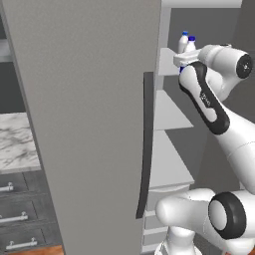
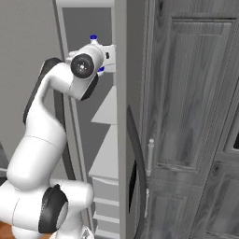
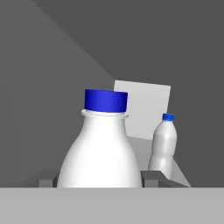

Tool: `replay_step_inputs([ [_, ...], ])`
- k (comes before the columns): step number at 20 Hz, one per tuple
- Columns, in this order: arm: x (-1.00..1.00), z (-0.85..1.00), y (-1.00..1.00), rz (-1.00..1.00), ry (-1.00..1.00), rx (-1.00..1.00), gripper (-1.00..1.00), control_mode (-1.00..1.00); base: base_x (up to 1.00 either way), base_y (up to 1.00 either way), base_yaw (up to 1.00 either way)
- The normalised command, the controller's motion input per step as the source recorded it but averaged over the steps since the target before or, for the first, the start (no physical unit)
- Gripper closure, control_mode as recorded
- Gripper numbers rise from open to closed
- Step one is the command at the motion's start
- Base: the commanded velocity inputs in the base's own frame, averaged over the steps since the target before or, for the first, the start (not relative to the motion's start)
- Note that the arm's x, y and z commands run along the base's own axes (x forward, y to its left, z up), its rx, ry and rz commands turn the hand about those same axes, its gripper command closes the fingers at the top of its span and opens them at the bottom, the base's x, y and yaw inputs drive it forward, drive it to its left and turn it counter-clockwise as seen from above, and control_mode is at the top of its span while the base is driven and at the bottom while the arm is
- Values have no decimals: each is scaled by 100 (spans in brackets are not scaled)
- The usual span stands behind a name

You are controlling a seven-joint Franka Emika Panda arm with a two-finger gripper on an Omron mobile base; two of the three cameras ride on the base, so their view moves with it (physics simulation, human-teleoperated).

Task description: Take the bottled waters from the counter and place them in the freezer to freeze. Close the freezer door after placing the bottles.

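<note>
The arm reaches high into the open freezer (image 1: 172,114), and the hand (image 3: 99,181) is closed on a bottle (image 3: 101,144) at its upper body, just below the shoulder, one dark fingertip pressing each flank. The grip sits fairly high, probably so the bottle stays upright as it goes onto the top shelf (image 1: 167,62). That bottle is smooth, whitish and bell-shaped, narrowing to a ridged neck under a flat blue cap (image 3: 106,99). The second bottle (image 3: 164,146) stands upright farther back on the same shelf, well apart from the held one; it is slimmer, matte whitish, also blue-capped. In the left base view both caps show just above the wrist. Whether the held bottle's base touches the shelf cannot be told. The shelves are plain white slabs against grey interior walls. The freezer door (image 1: 84,124), a flat light-grey panel with a long dark bar handle (image 1: 146,144), stands swung open, so closing remains to be done. A veined marble surface (image 1: 17,142) lies left.
</note>
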Motion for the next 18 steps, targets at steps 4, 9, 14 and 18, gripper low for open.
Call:
replay_step_inputs([
  [4,42,9,0,0,0,1,100,-100,0,0,0],
  [9,42,0,0,0,0,4,100,-100,0,0,0],
  [14,38,-13,0,0,0,2,100,-100,0,0,0],
  [18,34,-24,2,0,0,0,100,-100,0,0,0],
])
